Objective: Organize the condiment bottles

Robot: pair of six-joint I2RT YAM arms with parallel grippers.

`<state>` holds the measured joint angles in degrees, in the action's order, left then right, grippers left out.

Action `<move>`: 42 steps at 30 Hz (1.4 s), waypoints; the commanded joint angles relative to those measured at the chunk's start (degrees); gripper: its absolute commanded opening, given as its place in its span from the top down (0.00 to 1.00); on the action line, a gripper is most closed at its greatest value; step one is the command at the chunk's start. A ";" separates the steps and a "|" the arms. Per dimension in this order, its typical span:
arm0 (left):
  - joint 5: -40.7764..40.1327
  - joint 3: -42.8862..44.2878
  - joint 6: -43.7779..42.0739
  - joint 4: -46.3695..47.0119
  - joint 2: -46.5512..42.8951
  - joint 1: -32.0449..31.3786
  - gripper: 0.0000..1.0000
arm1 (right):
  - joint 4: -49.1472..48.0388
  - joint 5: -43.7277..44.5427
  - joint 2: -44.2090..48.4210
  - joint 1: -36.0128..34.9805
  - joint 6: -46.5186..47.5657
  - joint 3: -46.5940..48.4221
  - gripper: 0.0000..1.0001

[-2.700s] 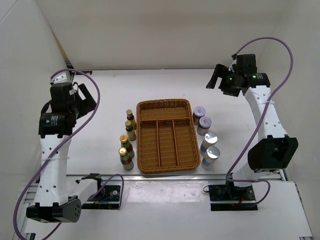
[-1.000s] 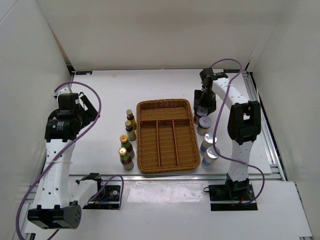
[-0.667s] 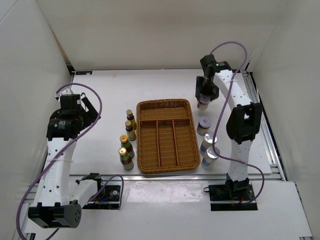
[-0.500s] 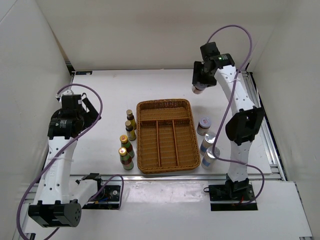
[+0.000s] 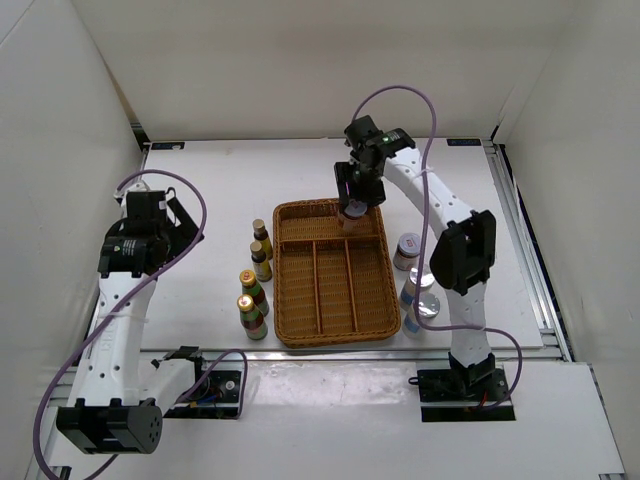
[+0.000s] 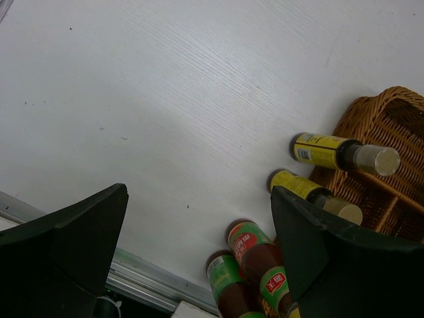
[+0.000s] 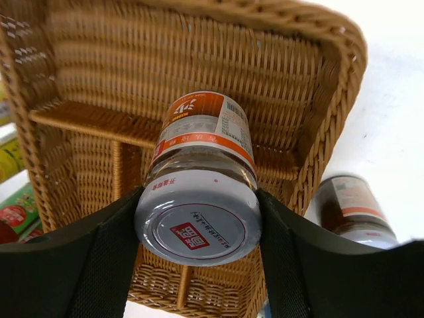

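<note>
Right tool (image 5: 354, 203) clamped by both fingers (image 7: 99, 262) on a purple-lidded jar (image 7: 199, 192), gripped around the lid end, with the orange-banded label below the grip. Held over the far cross compartment of the wicker tray (image 5: 279, 280), toward that compartment's right end. From the right wrist view, jar body in front of the woven far wall; contact between jar bottom and weave not possible to tell.

Left tool (image 6: 199, 222) spread wide, with nothing between the fingers (image 6: 73, 238). Hanging over bare desk (image 5: 210, 180) well to the left of the tray, level with the tray's far half.

Four dark bottles (image 5: 258, 275) with gold caps upright on the desk just left of the tray's left rim, in a loose column along it. Two with yellow labels (image 6: 328, 151) beside the tray's far half. Two with red and green labels (image 6: 262, 265) beside its near half, close together.

Second purple-lidded jar (image 5: 407, 250) upright on the desk just right of the tray's right rim, about midway along it; also seen past the tray corner in the right wrist view (image 7: 351, 205).

Two silver-capped bottles (image 5: 417, 288) on the desk right of the tray, beside its near right corner, close together and partly hidden behind the right arm.
</note>
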<state>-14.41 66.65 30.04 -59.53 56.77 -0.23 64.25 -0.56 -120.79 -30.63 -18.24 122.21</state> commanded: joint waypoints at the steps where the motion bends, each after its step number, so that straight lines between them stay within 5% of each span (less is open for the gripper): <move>1: -0.18 -0.99 0.37 0.64 -1.14 -0.30 0.00 | -0.62 -1.02 -0.49 1.10 -1.18 -0.39 1.00; 8: -0.18 -1.00 0.37 0.64 -1.67 -0.30 0.00 | 0.79 1.52 -3.75 1.10 -1.18 -1.01 1.00; 10: -0.18 -1.00 0.37 0.64 -1.67 -0.30 0.00 | 1.31 2.92 -4.36 1.10 -1.18 -1.01 0.93; 14: -0.18 -1.00 0.37 0.64 -1.67 -0.30 0.00 | 2.37 4.50 -5.42 1.10 -1.18 -1.54 0.73; 16: -0.18 -1.00 0.37 0.64 -1.67 -0.30 0.00 | 3.16 5.13 -5.42 1.10 -0.66 -1.54 0.47; 24: -0.18 -1.52 0.37 0.64 -1.67 -0.30 0.00 | 4.22 11.90 1.69 3.73 -1.27 2.68 0.00; 29: 0.35 -2.14 0.37 1.17 -1.67 -0.83 0.00 | 5.35 13.74 7.23 8.91 -1.88 0.67 0.00; 33: 0.97 -2.67 0.98 1.78 -1.67 -0.83 0.00 | 5.98 10.59 11.71 14.45 -2.41 -10.30 0.00; 42: 2.11 -3.81 1.51 2.31 -1.67 -1.44 0.00 | 1.85 3.99 13.40 15.52 -2.41 -24.65 0.00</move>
<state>-13.39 63.02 30.89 -58.04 56.29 -1.37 67.48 6.90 -107.44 -14.52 -20.12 98.98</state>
